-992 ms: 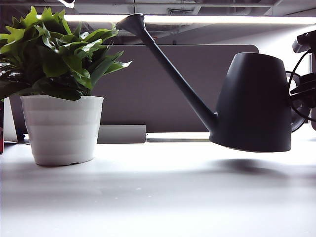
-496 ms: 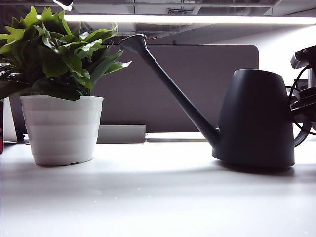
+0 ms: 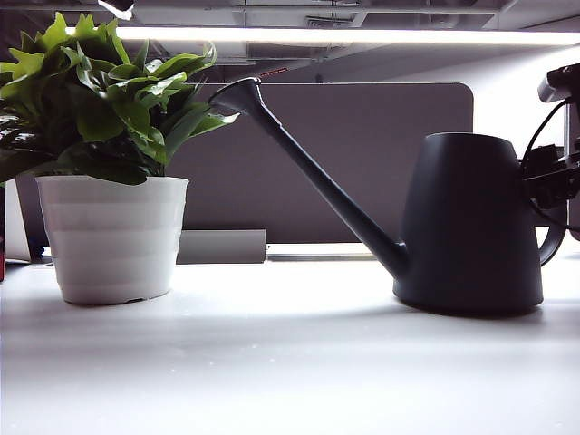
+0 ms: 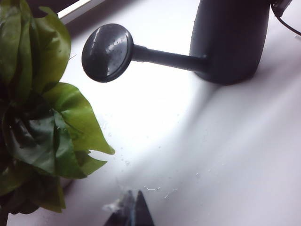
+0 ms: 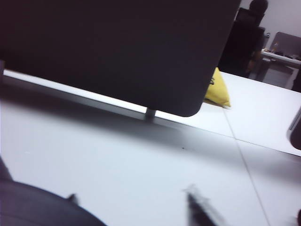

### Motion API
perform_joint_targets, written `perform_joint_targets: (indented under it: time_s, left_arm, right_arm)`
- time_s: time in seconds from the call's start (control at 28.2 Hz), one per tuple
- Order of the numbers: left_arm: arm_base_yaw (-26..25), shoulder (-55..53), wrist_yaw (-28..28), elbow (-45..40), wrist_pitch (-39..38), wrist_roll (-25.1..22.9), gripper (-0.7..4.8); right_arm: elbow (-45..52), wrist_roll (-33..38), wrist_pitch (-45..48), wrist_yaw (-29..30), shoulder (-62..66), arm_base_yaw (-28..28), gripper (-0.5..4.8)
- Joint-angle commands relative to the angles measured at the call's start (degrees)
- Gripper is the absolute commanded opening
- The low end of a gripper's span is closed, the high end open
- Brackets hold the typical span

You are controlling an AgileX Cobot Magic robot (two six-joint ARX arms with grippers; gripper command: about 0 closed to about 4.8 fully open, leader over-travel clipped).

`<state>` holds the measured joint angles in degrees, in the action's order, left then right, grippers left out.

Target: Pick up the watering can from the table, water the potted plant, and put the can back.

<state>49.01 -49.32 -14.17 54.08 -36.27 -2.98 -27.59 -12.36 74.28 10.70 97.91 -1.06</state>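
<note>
Charcoal plastic watering can (image 3: 471, 222) is seen standing upright on the table (image 3: 290, 362), to the right in the exterior view, its long spout slanted up toward the potted plant (image 3: 109, 163) and its flared tip close to the outer leaves, not touching them. White ribbed pot of the plant is set on the tabletop well apart from the can body. Grey divider panel (image 3: 362, 163) is placed behind both. Right gripper (image 3: 553, 177) is found at the can's handle side by the frame edge; its fingers are partly spread, whether they are closing cannot be told, and in its wrist view only blurred dark finger tips (image 5: 200, 209) are shown above the table. Left gripper (image 4: 129, 212) is seen only as dark tips near the plant, over the tabletop, holding nothing visible; it is shut. Yellow object (image 5: 217, 89) is noted beyond the panel
</note>
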Motion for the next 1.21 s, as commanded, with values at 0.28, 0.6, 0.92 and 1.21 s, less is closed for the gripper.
perform_joint_targets:
  time_s: [0.28, 0.6, 0.92, 1.21]
  left_arm:
    - [0.0, 0.7, -3.6, -0.1, -1.2, 0.0, -0.06]
    - [0.1, 7.1, -7.7, -0.1, -1.2, 5.2, -0.06]
    - [0.1, 23.3, -6.2, -0.5, -4.0, 7.2, -0.06]
    - [0.1, 38.4, -0.9, -9.7, -4.2, 11.3, -0.06]
  right_arm:
    - [8.2, -0.1, -8.4, -1.2, -12.9, -0.2, 2.84]
    - [11.1, 0.4, -29.0, -1.6, -33.9, 0.3, -0.02]
    - [8.4, 1.2, -65.2, -1.8, -64.6, 0.2, -0.01]
    - [8.5, 4.6, -86.7, -1.7, -83.8, 0.2, -0.01]
